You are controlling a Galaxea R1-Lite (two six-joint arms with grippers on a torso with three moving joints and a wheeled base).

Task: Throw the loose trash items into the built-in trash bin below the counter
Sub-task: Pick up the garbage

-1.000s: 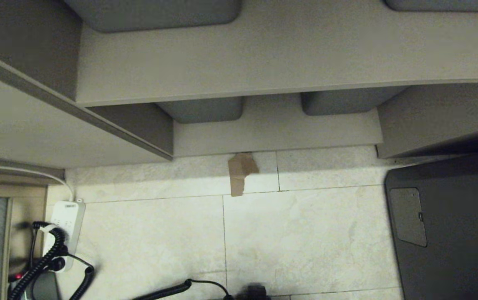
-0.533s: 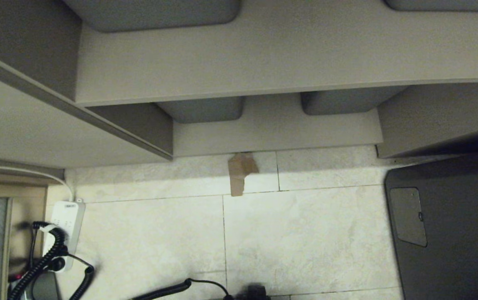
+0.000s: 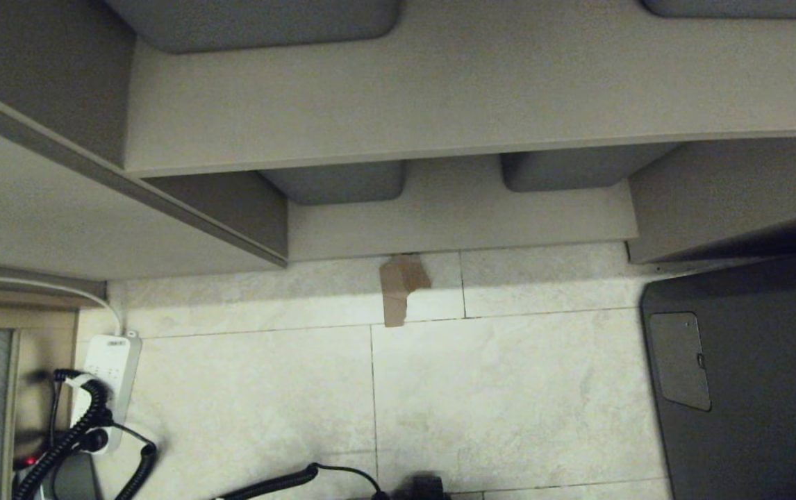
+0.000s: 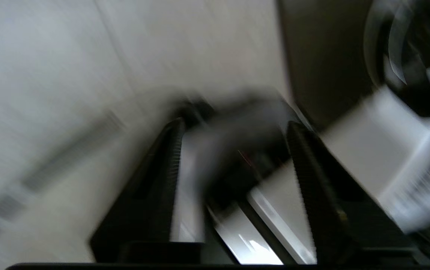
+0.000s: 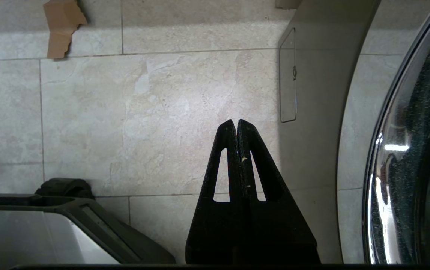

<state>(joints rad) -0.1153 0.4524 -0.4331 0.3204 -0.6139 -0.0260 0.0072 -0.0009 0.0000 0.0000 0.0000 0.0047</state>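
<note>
Your right gripper (image 5: 236,123) hangs parked over the tiled floor (image 5: 162,105), pointing nearly level, its fingers clenched together on nothing. Your left gripper (image 4: 233,129) shows only in its own blurred wrist view, fingers spread apart with nothing between them. Neither arm appears in the head view. Grey tubs (image 3: 334,182) sit on the beige shelves (image 3: 453,90); their contents are hidden. A brown cardboard scrap (image 3: 401,286) lies on the floor at the shelf's foot. You have no turquoise scraps, bin flap or counter in view
</note>
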